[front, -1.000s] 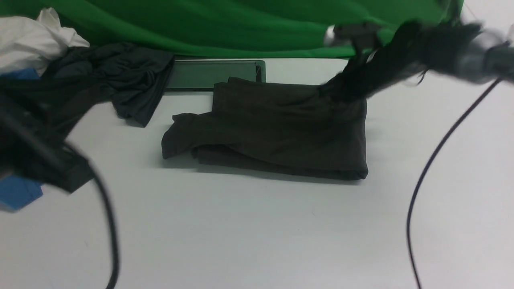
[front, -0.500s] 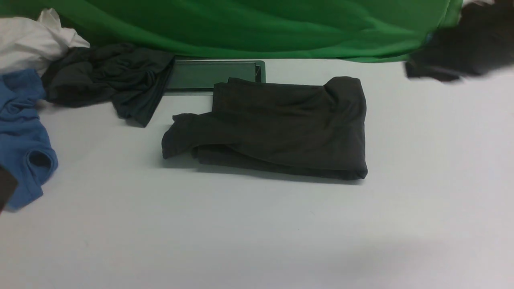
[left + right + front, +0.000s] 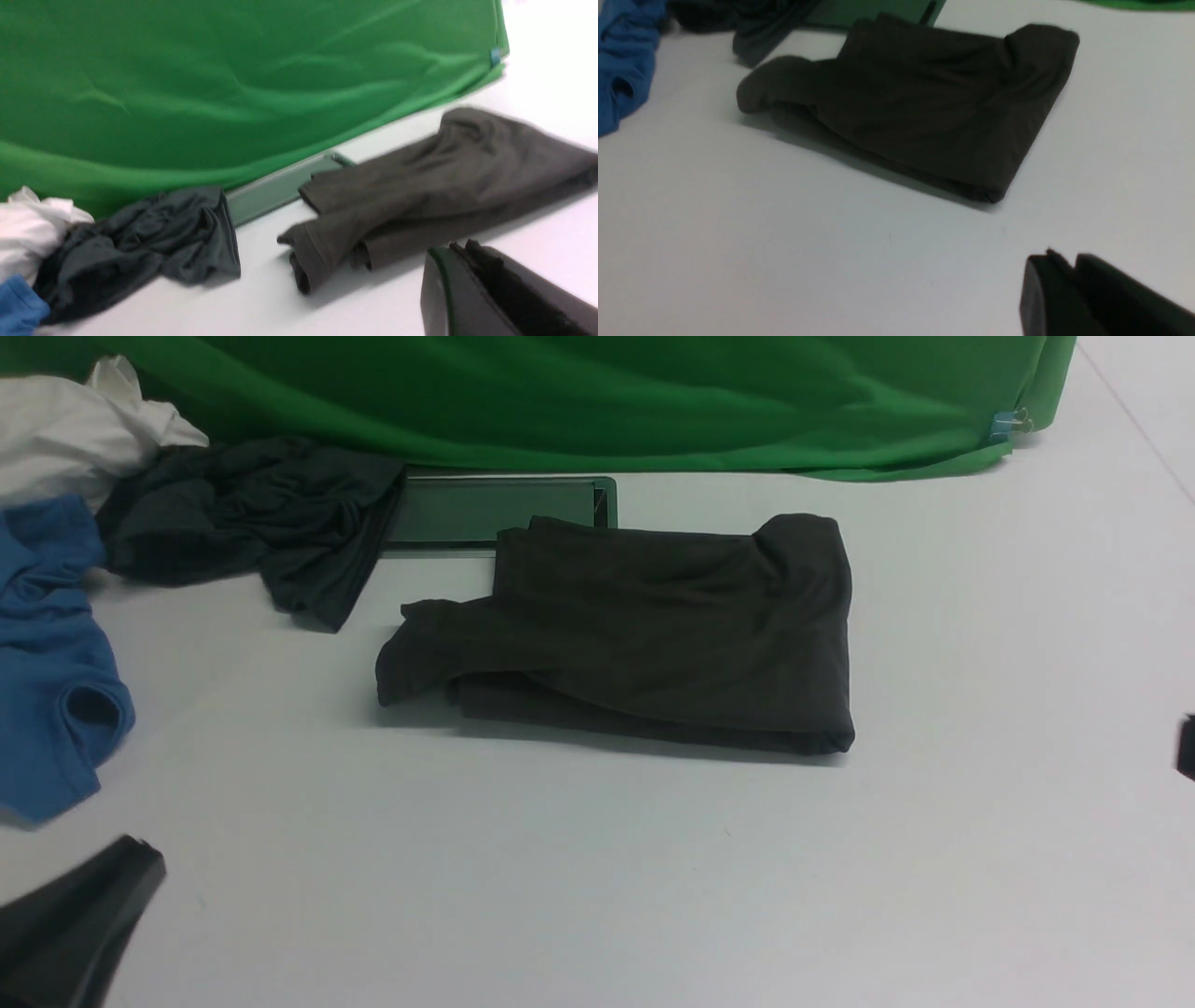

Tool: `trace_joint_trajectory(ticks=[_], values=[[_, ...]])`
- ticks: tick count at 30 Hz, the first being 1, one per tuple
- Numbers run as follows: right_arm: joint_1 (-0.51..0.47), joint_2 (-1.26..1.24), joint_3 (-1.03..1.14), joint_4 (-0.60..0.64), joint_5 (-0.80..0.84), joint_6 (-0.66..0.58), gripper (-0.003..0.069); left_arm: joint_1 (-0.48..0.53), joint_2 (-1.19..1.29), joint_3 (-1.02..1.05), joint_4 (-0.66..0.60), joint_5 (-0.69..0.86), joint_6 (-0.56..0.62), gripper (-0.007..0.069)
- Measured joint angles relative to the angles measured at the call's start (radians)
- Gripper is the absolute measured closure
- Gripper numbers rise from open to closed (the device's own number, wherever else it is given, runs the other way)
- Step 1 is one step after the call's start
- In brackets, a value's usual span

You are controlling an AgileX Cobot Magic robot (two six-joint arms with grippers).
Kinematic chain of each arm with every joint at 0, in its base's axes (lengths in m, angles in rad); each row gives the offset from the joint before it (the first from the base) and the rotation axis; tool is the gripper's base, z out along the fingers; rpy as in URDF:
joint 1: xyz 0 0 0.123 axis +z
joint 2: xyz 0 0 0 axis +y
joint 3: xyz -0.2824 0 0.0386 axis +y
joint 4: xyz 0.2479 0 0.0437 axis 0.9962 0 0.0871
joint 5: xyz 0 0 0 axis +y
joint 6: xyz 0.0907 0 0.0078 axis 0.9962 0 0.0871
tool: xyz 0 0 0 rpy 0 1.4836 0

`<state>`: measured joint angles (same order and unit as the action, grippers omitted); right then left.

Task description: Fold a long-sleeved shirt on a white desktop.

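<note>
A rumpled green cloth (image 3: 560, 401) hangs across the back, held by a small clip (image 3: 1008, 425) at its right corner, with a flat green-edged panel (image 3: 495, 509) lying along its foot.

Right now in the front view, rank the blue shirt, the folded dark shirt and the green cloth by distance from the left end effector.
1. Blue shirt, left edge, beside the left end effector.
2. Folded dark shirt, table centre.
3. Green cloth, along the back.

Four garments lie on one white desktop (image 3: 597, 896): one folded dark long-sleeved shirt (image 3: 653, 635) mid-frame, and one grey garment (image 3: 252, 513), one blue shirt (image 3: 47, 653) and one white cloth (image 3: 65, 429) at the upper left.
</note>
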<state>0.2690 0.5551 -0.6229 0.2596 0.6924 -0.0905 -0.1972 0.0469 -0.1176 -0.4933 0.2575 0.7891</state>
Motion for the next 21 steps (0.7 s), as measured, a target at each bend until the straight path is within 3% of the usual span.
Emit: trace_joint_trajectory(ticks=[15,17,21], values=[[0.000,-0.112,0.041,-0.019,-0.067,0.004,0.0515,0.000,0.000,0.026,0.079,0.022,0.002,0.0607],[-0.011,-0.117,0.047,-0.025,-0.101,0.004,0.0520,0.000,0.000,0.026,0.083,0.022,0.002,0.0607],[-0.092,-0.210,0.141,-0.033,-0.203,-0.010,0.0624,0.000,0.000,0.026,0.085,0.022,0.002,0.0607]])
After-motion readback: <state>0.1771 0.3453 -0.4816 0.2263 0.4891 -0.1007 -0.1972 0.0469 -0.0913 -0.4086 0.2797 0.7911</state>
